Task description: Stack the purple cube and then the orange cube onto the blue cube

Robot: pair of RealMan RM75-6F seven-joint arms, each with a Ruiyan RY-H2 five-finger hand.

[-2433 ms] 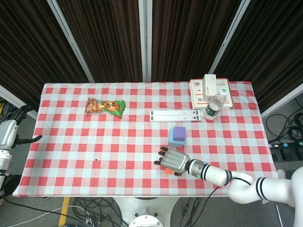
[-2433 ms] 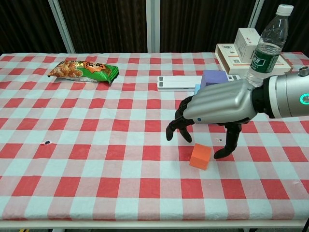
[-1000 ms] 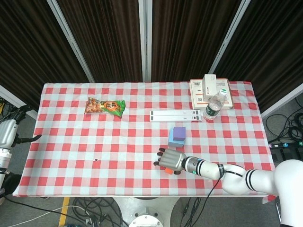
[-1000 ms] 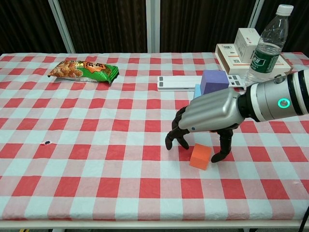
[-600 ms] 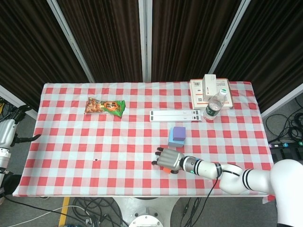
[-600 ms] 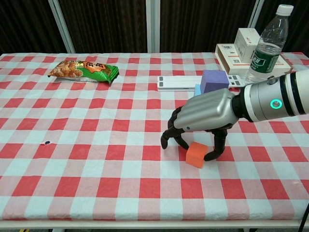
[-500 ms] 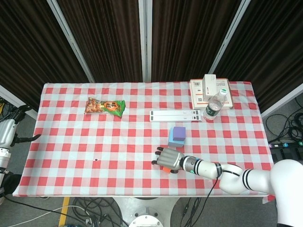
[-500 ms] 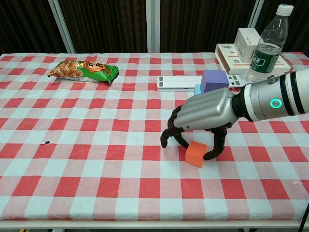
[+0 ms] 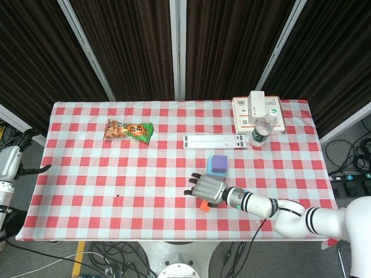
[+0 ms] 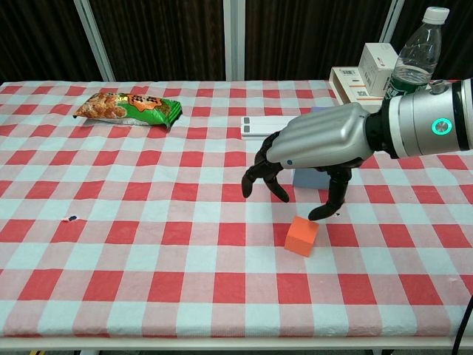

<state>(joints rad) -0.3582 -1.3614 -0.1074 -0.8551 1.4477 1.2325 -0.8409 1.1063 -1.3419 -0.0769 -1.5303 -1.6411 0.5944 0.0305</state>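
The right hand [image 10: 314,148] hovers with fingers spread and empty just above the orange cube [image 10: 302,236], which lies on the checkered surface [image 10: 148,222]. Just behind the orange cube, the purple cube [image 9: 218,164] sits atop the blue cube [image 10: 307,177].

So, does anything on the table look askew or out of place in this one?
The orange cube lies on the cloth turned askew to the checks, and the right hand hangs above it with fingers spread, holding nothing. The purple cube sits on the blue cube. Nothing is spilled or visibly damaged.
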